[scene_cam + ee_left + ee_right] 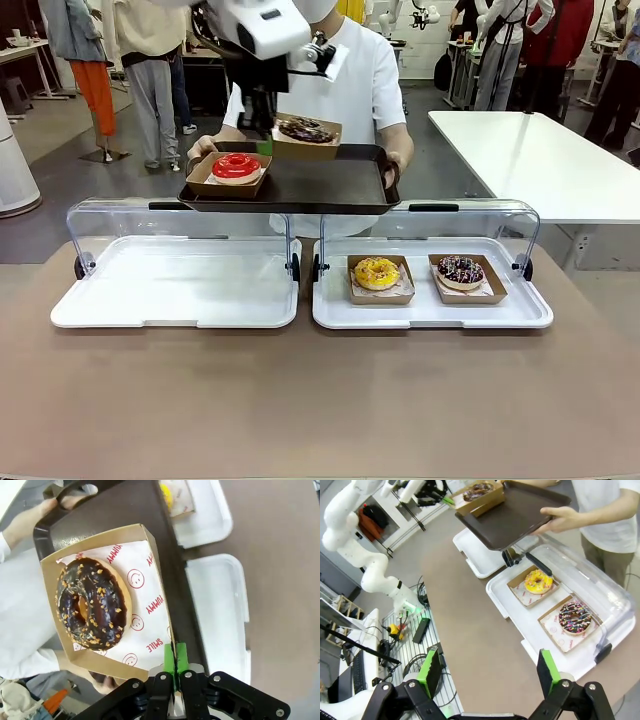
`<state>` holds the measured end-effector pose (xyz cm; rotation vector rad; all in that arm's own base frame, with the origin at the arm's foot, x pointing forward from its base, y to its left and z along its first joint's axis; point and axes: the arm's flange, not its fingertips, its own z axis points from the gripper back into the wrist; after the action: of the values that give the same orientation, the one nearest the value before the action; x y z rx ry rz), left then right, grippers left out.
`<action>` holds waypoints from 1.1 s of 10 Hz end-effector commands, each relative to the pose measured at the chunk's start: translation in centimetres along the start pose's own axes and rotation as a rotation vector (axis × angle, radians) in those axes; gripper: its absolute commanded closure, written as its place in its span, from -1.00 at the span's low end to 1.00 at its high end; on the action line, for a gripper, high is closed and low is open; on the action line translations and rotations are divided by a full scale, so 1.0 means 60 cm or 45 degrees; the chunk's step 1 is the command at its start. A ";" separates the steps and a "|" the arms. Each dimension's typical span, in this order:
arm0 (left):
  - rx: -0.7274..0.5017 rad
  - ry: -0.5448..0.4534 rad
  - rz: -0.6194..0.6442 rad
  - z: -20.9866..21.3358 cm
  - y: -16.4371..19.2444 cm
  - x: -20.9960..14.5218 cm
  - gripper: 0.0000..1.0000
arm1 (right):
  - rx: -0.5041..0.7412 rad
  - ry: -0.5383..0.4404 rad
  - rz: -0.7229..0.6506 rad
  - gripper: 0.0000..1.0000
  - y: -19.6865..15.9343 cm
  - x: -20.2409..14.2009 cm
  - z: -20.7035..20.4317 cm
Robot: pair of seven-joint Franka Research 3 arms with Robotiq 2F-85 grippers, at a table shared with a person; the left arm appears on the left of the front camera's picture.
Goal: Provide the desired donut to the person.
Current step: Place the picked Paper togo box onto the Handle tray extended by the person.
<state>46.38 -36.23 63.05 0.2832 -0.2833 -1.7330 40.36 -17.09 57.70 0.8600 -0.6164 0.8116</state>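
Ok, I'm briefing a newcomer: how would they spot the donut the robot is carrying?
Find the dark brown tray the person holds. Above its far edge, a cardboard box hangs from the left gripper. Its chocolate donut with nut crumbs differs from the red-glazed donut.

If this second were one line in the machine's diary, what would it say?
left gripper: shut on chocolate donut's box | above person's brown tray | red donut on tray | right gripper: open
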 end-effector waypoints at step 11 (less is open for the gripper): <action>-0.060 -0.026 0.070 -0.158 0.064 -0.014 0.97 | 0.007 -0.008 0.004 -1.00 0.001 -0.001 -0.001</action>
<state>53.43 -36.57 55.18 0.2166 -0.2372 -1.6880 40.36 -17.10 57.70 0.8600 -0.6165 0.8115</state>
